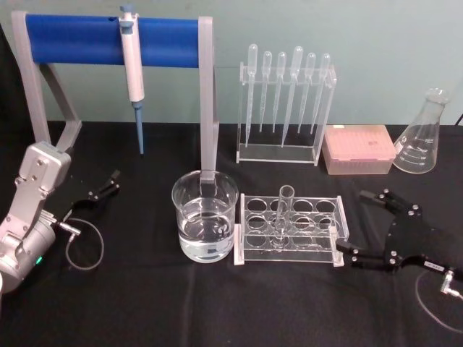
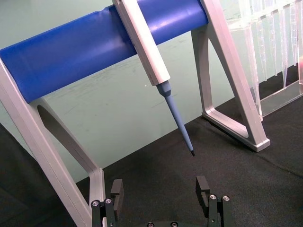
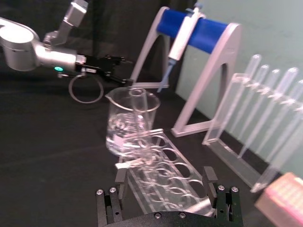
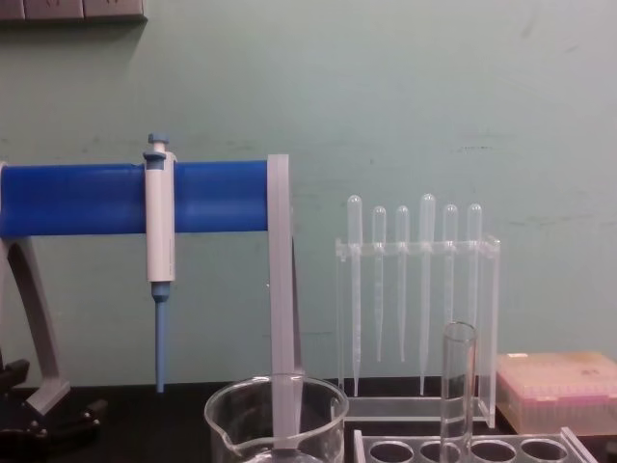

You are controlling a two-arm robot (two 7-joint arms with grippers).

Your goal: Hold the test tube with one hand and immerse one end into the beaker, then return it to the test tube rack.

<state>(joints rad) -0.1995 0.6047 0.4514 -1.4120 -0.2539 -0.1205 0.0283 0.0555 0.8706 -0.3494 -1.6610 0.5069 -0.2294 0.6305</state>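
Tube (image 1: 283, 210) stands in the rack (image 1: 289, 254). Both jaws are open: right gripper (image 1: 352, 222) near the rack, left gripper (image 1: 105, 185) far off. A crooked grab could tip the tube.

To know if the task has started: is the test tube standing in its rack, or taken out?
In the rack, upright. The test tube stands in one hole of the test tube rack, open rim on top.
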